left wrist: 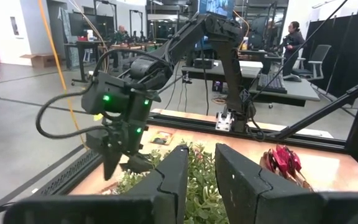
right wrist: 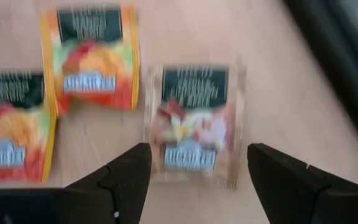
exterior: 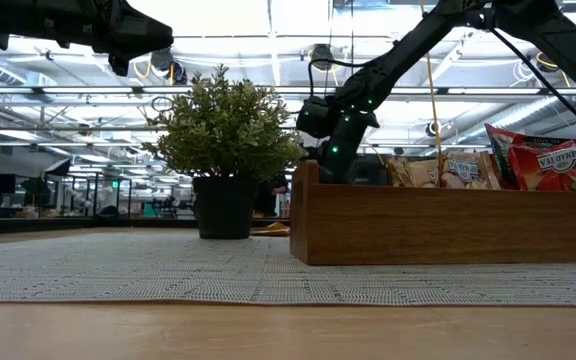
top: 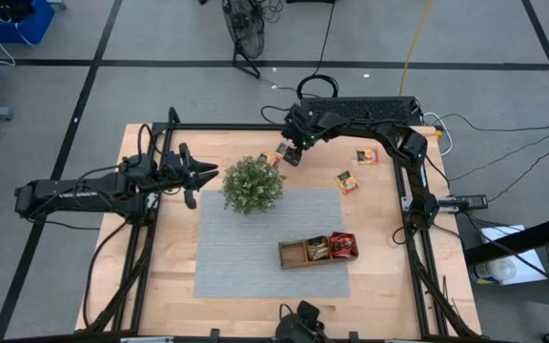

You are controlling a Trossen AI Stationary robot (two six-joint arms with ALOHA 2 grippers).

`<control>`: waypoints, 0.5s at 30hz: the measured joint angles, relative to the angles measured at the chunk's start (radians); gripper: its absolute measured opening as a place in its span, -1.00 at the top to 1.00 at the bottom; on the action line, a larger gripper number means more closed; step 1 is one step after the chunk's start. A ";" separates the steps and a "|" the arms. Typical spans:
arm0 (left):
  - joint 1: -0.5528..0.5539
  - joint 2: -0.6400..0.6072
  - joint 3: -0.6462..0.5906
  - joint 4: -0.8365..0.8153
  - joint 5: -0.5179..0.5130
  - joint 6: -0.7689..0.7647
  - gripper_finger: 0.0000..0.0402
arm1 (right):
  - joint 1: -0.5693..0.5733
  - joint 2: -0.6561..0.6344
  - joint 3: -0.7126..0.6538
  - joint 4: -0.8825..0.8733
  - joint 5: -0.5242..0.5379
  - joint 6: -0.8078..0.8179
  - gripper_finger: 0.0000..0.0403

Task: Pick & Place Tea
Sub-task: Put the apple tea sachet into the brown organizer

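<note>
1. In the right wrist view we see a pale tea sachet [right wrist: 194, 124] lying flat on the bare wood, with two orange sachets [right wrist: 92, 59] just beside it.
2. The right gripper [right wrist: 197, 180] hangs over the pale sachet with its fingers wide apart, one on each side, and holds nothing.
3. From above, this gripper [top: 289, 152] is at the far edge of the table [top: 160, 276], just beside the plant [top: 253, 184]; there the sachets show between it and the plant.
4. Two more sachets [top: 348, 181] lie apart on the wood to the right, and red and brown ones [top: 341, 246] stand in the wooden tray [top: 294, 253] on the grey mat [top: 246, 248].
5. In the low view the plant and the tray wall hide the loose sachets.
6. The left gripper [top: 201, 176] waits on the plant's other side, fingers slightly apart and empty, as its wrist view shows.
</note>
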 joint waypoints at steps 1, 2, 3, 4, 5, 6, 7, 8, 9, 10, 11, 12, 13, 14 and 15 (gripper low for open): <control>0.000 0.000 0.000 0.000 0.000 0.000 0.56 | 0.000 0.000 0.000 0.021 0.000 0.000 -0.22; 0.000 0.000 0.000 0.000 0.000 0.000 0.56 | 0.000 0.000 0.000 0.038 0.000 0.000 -0.22; 0.000 0.000 0.000 0.000 0.000 0.000 0.56 | -0.002 0.000 0.000 0.052 0.000 -0.001 -0.22; 0.000 0.000 0.000 0.000 0.000 0.000 0.56 | -0.005 0.004 0.000 0.068 0.001 -0.002 -0.22; 0.000 0.000 0.000 0.000 0.000 0.000 0.56 | -0.008 0.010 0.000 0.084 0.000 -0.002 -0.22; 0.000 0.000 0.000 0.000 0.000 0.000 0.56 | -0.010 0.016 0.000 0.091 0.000 -0.002 -0.22; 0.000 0.000 0.000 0.000 0.000 0.000 0.56 | -0.014 0.021 0.000 0.086 0.000 -0.005 -0.22; 0.000 0.000 0.000 0.000 0.000 0.000 0.56 | -0.017 0.027 0.000 0.084 0.000 -0.008 -0.22; 0.000 0.000 0.000 0.000 0.000 0.000 0.56 | -0.020 0.036 0.000 0.091 0.000 -0.010 -0.22; 0.000 0.000 0.000 0.000 0.000 0.000 0.56 | -0.023 0.042 0.001 0.093 0.000 -0.010 -0.22; 0.000 0.000 0.000 0.000 0.000 0.000 0.56 | -0.027 0.047 0.001 0.085 0.001 -0.011 -0.22; 0.000 0.000 0.000 0.000 0.000 0.000 0.56 | -0.029 0.053 0.000 0.077 0.001 -0.011 -0.22; 0.000 0.000 0.000 0.000 0.000 0.000 0.56 | -0.029 0.060 0.000 0.080 0.002 -0.011 -0.22; 0.000 0.000 0.000 0.000 0.000 0.000 0.56 | -0.029 0.062 0.000 0.083 0.001 -0.011 -0.22; 0.000 0.000 0.000 0.000 0.000 0.000 0.56 | -0.029 0.063 0.000 0.078 0.000 -0.011 -0.22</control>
